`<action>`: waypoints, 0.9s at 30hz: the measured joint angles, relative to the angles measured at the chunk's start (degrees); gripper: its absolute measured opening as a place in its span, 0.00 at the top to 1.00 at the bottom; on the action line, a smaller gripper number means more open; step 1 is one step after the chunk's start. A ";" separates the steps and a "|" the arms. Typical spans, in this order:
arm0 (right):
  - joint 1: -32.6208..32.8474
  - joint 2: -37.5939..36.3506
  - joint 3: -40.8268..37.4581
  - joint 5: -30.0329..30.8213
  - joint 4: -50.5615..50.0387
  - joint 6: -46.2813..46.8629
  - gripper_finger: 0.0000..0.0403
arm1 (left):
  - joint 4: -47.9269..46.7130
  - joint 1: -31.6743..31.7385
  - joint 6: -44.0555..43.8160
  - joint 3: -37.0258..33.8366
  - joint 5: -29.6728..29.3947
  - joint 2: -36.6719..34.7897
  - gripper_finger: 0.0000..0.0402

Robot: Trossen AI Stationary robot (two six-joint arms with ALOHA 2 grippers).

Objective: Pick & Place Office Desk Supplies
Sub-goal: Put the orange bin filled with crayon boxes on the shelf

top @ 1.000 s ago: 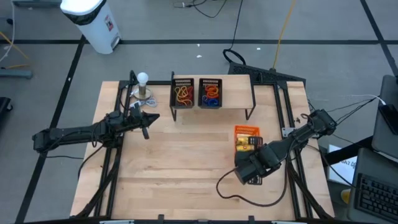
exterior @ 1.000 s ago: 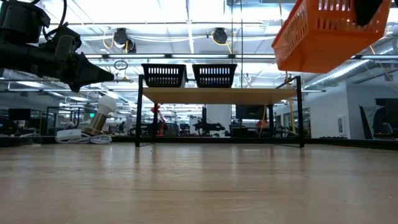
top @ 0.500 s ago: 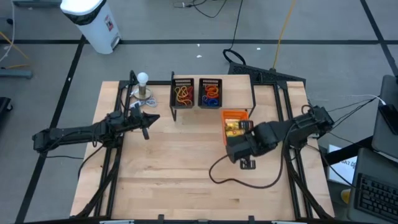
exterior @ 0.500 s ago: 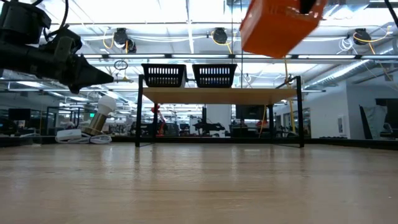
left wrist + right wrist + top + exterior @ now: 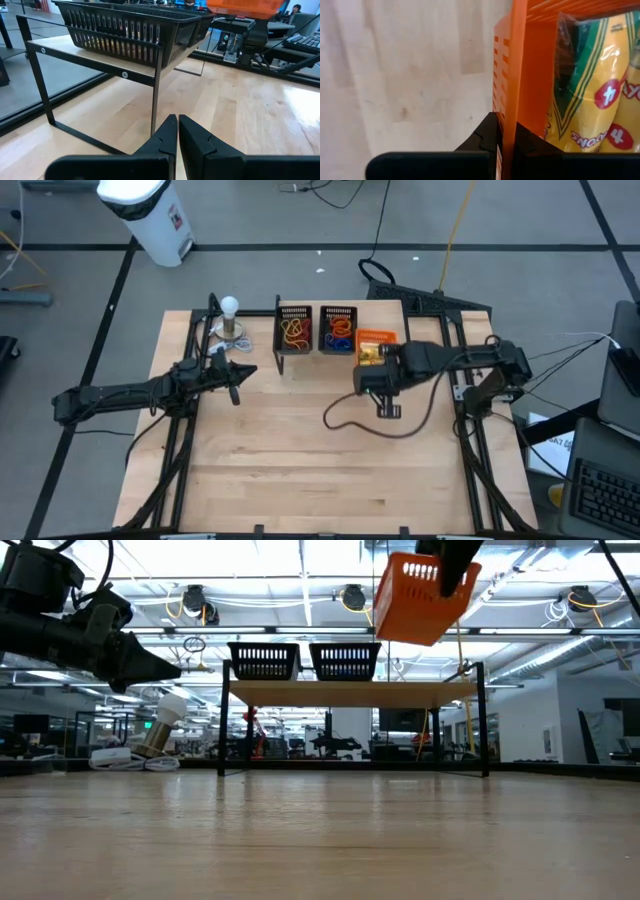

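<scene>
An orange tray (image 5: 372,344) with yellow packets (image 5: 600,95) in it hangs in the air beside the shelf's right part, with my right gripper (image 5: 383,366) shut on it. In the low view the tray (image 5: 415,598) is tilted, higher than the shelf top. Two black mesh trays (image 5: 294,328) (image 5: 338,328) stand on the small wooden shelf (image 5: 385,315); rubber bands (image 5: 293,332) lie in them. My left gripper (image 5: 243,370) waits shut and empty at the table's left, level, pointing at the shelf. My right gripper pinches one side wall of the orange tray (image 5: 509,100) at its upper rim, one finger outside the wall and one inside beside the packets. The fingers come from above, pointing steeply down. The tray hangs below them, lifted clear of the table and tilted.
A white ball on a small stand (image 5: 230,308) sits at the table's far left. A black cable (image 5: 345,420) loops from the right arm over the table's middle. The near half of the wooden table (image 5: 300,480) is bare wood.
My right gripper has carried the orange tray from the table's right side toward the far edge and a little left, rising slightly, up to the shelf. The tray has hardly turned on the way and stays clear of the table.
</scene>
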 joint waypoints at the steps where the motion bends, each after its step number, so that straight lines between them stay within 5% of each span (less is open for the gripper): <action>1: -1.02 0.00 0.00 0.02 -0.03 -0.90 1.00 | -0.04 0.00 0.00 0.00 0.00 0.00 0.95; 15: -16.49 -0.03 -0.56 0.06 0.11 -13.29 1.00 | -0.11 0.00 -0.61 0.01 0.03 -0.01 0.95; 27: -23.13 0.02 -12.05 3.02 4.71 -19.35 1.00 | -0.09 0.00 -1.09 0.00 0.04 -0.02 0.95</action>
